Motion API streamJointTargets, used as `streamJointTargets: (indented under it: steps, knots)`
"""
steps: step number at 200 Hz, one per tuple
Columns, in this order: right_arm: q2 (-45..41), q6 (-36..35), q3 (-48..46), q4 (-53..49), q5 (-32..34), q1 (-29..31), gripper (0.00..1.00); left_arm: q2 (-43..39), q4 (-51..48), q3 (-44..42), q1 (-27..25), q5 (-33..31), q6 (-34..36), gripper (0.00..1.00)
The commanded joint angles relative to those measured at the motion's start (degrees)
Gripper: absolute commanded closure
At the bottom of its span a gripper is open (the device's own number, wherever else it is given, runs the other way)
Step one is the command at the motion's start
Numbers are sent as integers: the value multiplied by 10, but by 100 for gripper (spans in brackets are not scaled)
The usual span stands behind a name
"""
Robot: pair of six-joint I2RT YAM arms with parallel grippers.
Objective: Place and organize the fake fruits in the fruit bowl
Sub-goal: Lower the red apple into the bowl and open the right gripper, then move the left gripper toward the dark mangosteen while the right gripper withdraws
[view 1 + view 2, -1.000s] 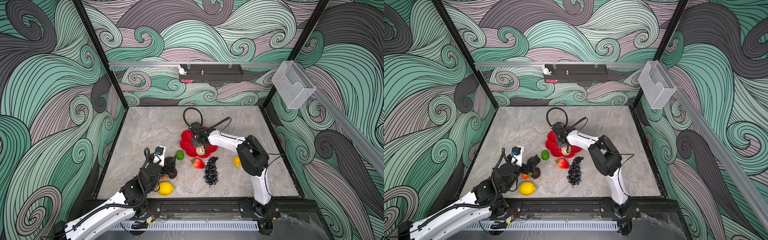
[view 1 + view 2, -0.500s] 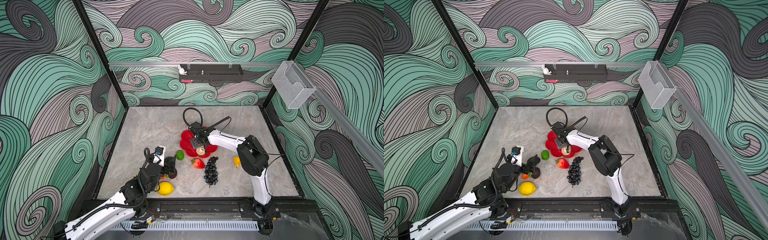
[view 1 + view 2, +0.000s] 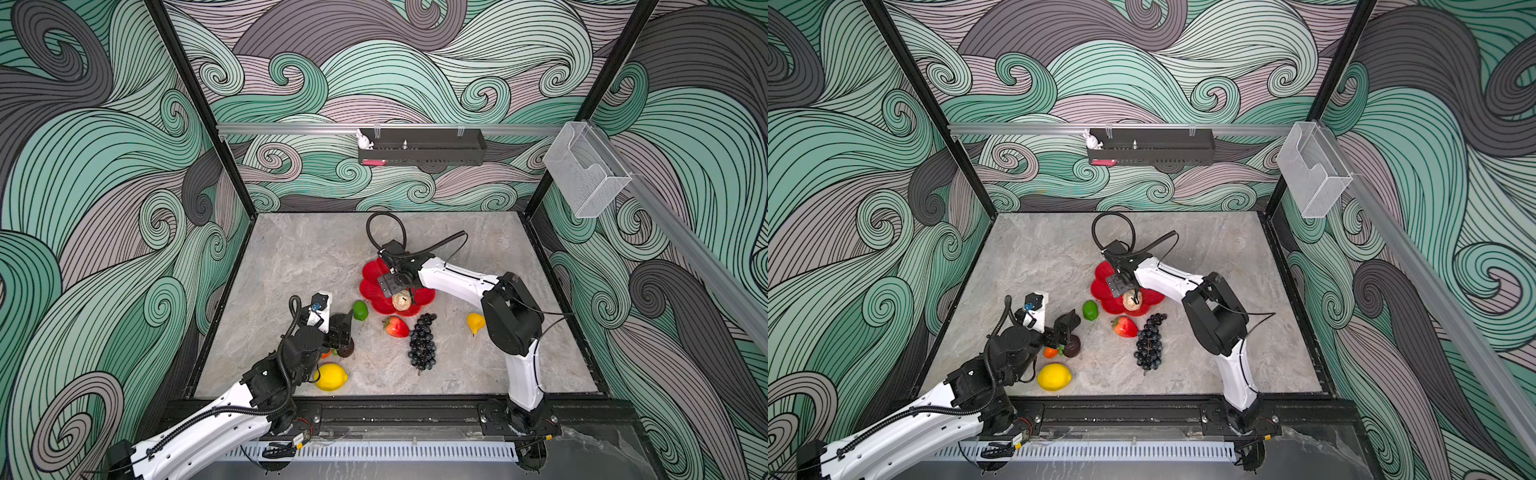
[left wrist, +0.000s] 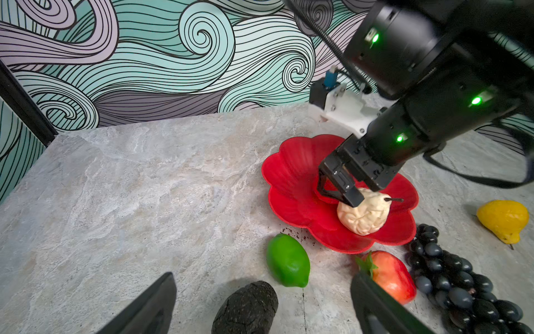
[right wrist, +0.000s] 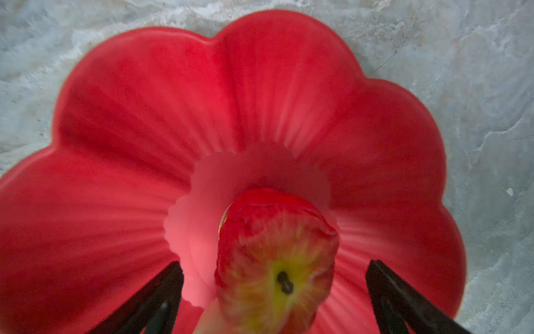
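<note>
I am logging, left to right:
- Left gripper [image 4: 261,286]: fingers standing apart over a dark wrinkled avocado [image 4: 245,308].
- Glossy yellow lemon [image 3: 331,377]: lying near it.
- Green lime [image 3: 360,310]: sitting just beside the red petal-rimmed fruit bowl [image 3: 370,274].
- Bowl contents: a cream lumpy fruit [image 3: 401,300] and a red apple [image 5: 260,214].
- Right gripper [image 5: 274,264]: hanging spread wide around that apple, not touching it.
- Red strawberry [image 3: 396,327], dark grape bunch [image 3: 422,343] and yellow pear [image 3: 475,322]: lying outside the bowl.
</note>
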Motion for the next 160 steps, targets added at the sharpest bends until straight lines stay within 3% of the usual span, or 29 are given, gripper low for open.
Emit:
streamJointTargets:
  steps: [1,26,72,103,127,160]
  knots:
    - [-72,7,8,-25,9,1,0,14,5,16,5,3,-4,4]
    - [-153,14,-31,-35,-2,2,0,50,-20,38,7,16,-36,4]
    - [-339,51,-186,-17,-46,4,0,151,-176,152,7,58,-140,5]
    - [-473,86,-311,1,-73,6,0,216,-225,202,7,152,-163,6]
    - [-570,110,-396,14,-88,6,0,281,-250,243,5,236,-227,7]
    - [-679,140,-477,25,-84,6,0,347,-222,266,-16,261,-299,11]
